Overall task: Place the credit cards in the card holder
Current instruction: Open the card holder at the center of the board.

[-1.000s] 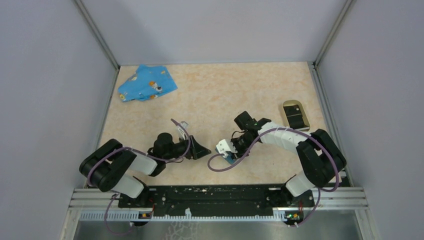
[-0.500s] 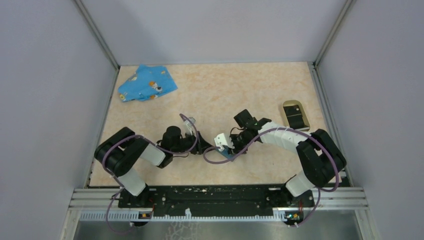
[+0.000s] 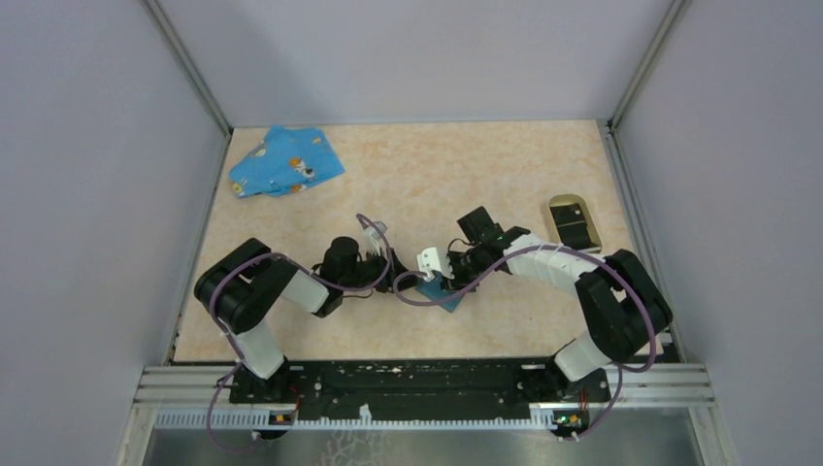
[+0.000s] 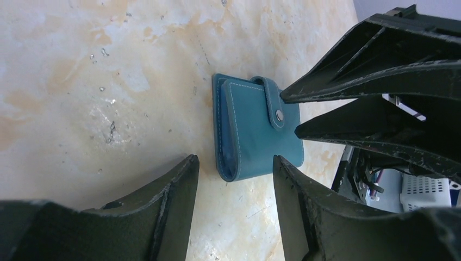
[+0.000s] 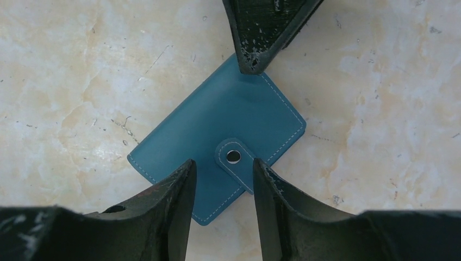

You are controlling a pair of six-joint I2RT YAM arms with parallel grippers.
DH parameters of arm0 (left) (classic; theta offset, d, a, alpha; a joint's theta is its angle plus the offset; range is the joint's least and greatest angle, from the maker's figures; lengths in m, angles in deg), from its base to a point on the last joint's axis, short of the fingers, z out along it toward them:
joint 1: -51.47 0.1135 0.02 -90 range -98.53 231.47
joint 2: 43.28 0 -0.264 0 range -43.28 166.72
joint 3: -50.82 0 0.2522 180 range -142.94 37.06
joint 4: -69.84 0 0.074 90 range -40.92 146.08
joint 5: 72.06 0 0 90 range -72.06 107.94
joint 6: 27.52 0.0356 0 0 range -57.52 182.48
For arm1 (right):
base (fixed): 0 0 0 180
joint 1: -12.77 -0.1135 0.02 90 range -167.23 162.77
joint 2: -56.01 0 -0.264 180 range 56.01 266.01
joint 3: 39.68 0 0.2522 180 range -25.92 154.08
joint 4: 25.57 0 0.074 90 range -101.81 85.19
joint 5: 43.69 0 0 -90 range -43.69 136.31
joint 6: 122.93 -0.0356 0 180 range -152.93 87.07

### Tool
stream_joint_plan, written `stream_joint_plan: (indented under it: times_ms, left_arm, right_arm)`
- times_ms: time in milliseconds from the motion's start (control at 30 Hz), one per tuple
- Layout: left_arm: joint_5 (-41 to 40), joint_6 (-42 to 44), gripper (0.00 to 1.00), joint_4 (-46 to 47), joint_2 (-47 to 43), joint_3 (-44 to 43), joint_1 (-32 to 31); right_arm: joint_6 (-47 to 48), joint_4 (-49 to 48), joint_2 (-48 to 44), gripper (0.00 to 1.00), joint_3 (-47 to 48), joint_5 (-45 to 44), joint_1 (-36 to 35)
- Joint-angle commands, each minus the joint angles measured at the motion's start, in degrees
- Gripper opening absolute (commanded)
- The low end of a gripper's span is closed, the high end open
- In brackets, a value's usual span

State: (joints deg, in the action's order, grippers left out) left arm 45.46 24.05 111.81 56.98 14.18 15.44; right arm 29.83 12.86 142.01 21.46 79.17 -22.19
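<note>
The flat blue leather wallet (image 5: 217,130) is lying cornerwise between both pincers. The right pincer (image 5: 223,162) is hanging spread over its snap tab (image 5: 235,157). The left pincer (image 4: 234,160) is spread at its corner. The small tan-rimmed tray of cards is sitting well apart, nearer the right side.

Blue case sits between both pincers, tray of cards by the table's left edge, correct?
No: the top view shows the tray of cards by the table's right edge. The blue case does sit between the left pincer and the right pincer.
</note>
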Motion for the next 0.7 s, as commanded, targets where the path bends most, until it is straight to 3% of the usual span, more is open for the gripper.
stream_joint_plan:
  times_ms: [0, 400, 667]
  left_arm:
    - [-0.44, 1.99, 0.59, -3.54, 1.69, -1.93, -0.27]
    - [2.73, -0.19, 0.47, -4.79, 6.71, -5.55, -0.44]
    - [3.13, -0.35, 0.22, -5.49, 7.58, -5.45, -0.56]
  right_arm:
    - [-1.24, -1.46, 2.3, 0.43, 2.99, 2.33, 0.34]
    - [-1.75, -1.9, 5.78, 0.4, 3.33, -2.12, -1.6]
    - [-3.57, -2.57, 4.97, 0.19, 3.75, -4.28, -1.56]
